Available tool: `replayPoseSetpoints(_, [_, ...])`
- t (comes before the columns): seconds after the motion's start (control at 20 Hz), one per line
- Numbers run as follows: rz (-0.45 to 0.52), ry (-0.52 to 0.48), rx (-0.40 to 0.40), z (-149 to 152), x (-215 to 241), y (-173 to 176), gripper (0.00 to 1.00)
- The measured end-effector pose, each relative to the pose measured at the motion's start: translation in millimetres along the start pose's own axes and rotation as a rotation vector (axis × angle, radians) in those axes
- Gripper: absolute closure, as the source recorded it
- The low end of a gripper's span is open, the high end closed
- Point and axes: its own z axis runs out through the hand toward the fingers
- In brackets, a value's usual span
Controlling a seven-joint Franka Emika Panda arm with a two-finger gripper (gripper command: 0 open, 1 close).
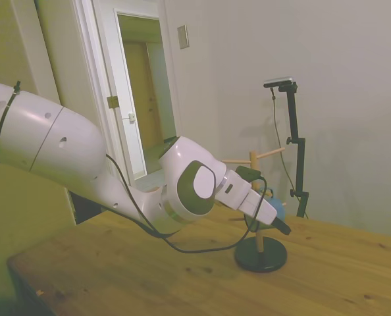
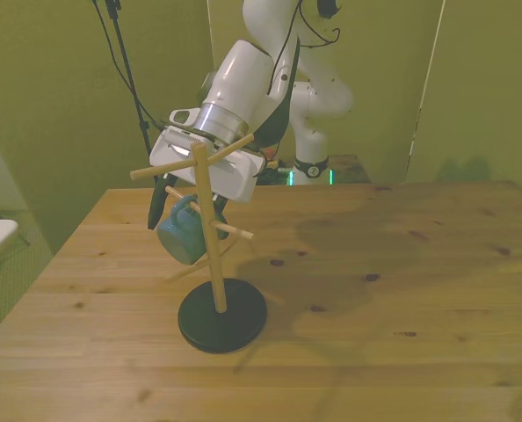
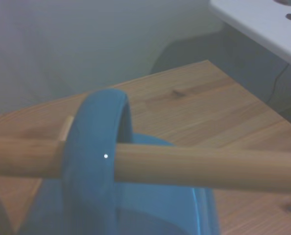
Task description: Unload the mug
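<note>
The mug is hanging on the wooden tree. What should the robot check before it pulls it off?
1. Mug hangs by its handle on a peg: ok.
2. Gripper is right at the mug: ok.
3. Fingers closed on the mug: no.
4. Peg's free end past the handle is bare, so the handle can slide off: ok.
5. Stand upright, base flat on the table: ok.
6. Table beside the stand has free room for setting the mug down: ok.
</note>
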Motion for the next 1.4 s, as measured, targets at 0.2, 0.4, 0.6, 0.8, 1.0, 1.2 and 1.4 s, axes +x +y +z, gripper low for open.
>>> replayPoseSetpoints(0.2, [0.001,0.009,0.012,-3,5,-6,1.0])
replayPoseSetpoints(0.4, [0.006,0.002,0.023,-6,2,-12,1.0])
replayPoseSetpoints(0.6, [0.008,-0.009,0.025,-7,0,-15,1.0])
replayPoseSetpoints(0.8, [0.004,-0.012,0.02,-6,-1,-15,1.0])
replayPoseSetpoints(1.0, [-0.001,-0.013,0.008,-5,1,-13,1.0])
replayPoseSetpoints(1.2, [0.003,-0.02,0.006,-5,2,-12,1.0])
replayPoseSetpoints(1.4, [0.003,-0.023,0.007,-8,3,-12,1.0])
